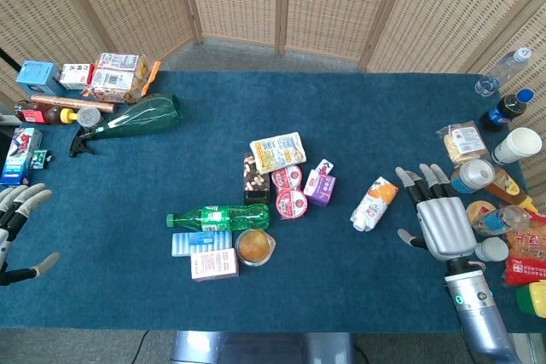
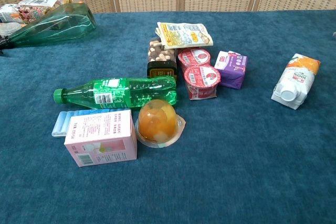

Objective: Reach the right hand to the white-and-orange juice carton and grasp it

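Observation:
The white-and-orange juice carton (image 1: 374, 203) (image 2: 295, 81) lies on its side on the blue table, right of the middle cluster. My right hand (image 1: 439, 213) hovers level above the table just to the carton's right, fingers spread and pointing away from me, holding nothing; a small gap separates it from the carton. My left hand (image 1: 17, 232) hangs at the table's left edge, fingers apart and empty. Neither hand shows in the chest view.
A cluster sits mid-table: green bottle (image 1: 218, 217), pink box (image 1: 214, 264), jelly cup (image 1: 255, 246), two red yogurt cups (image 1: 287, 191), purple carton (image 1: 321, 185), snack packet (image 1: 277, 151). Bottles, cups and snacks (image 1: 503, 193) crowd the right edge. A green glass bottle (image 1: 136, 117) and boxes lie at the back left.

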`<state>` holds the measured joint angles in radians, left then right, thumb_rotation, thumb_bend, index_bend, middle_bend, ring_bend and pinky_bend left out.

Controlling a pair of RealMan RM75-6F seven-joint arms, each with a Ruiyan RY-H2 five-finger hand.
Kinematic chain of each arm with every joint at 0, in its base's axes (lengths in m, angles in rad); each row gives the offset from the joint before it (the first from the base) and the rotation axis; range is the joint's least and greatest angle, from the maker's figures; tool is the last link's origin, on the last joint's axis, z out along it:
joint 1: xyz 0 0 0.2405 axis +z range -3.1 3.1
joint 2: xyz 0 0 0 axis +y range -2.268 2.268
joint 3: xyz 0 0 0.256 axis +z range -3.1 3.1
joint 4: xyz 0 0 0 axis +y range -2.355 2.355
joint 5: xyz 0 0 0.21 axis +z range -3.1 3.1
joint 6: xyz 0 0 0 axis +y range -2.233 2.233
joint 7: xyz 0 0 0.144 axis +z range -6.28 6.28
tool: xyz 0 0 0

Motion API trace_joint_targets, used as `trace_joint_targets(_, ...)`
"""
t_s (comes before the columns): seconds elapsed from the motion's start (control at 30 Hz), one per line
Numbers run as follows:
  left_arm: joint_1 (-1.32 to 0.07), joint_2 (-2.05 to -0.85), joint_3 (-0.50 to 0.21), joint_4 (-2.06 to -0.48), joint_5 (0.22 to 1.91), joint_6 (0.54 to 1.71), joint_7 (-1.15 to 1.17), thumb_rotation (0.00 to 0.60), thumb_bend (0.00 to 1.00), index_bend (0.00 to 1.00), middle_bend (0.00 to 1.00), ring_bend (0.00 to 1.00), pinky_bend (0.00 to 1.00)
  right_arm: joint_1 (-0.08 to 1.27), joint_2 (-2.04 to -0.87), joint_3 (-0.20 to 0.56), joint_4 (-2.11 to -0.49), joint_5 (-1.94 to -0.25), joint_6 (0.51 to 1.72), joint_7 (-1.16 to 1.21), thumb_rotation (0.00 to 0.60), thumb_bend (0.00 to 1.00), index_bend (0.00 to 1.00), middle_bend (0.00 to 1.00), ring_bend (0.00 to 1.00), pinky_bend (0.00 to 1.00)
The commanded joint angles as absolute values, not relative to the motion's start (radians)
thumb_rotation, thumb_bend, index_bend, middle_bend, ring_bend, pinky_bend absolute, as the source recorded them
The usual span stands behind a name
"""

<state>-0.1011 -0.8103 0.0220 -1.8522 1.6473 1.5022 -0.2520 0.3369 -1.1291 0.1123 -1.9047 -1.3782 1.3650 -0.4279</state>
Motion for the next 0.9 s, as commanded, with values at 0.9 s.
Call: trace_joint_targets(0.9, -0.102, -0.775, 0.021, -1.880, 1.665, 1.513, -0.265, 0.600, 0.27, 0.12, 0.12, 0.00, 0.00, 0.539, -1.125, 0.107, -1.758, -1.450, 1.003, -0.258, 0.600, 0.17, 0.00, 0.05, 0.00, 0.00)
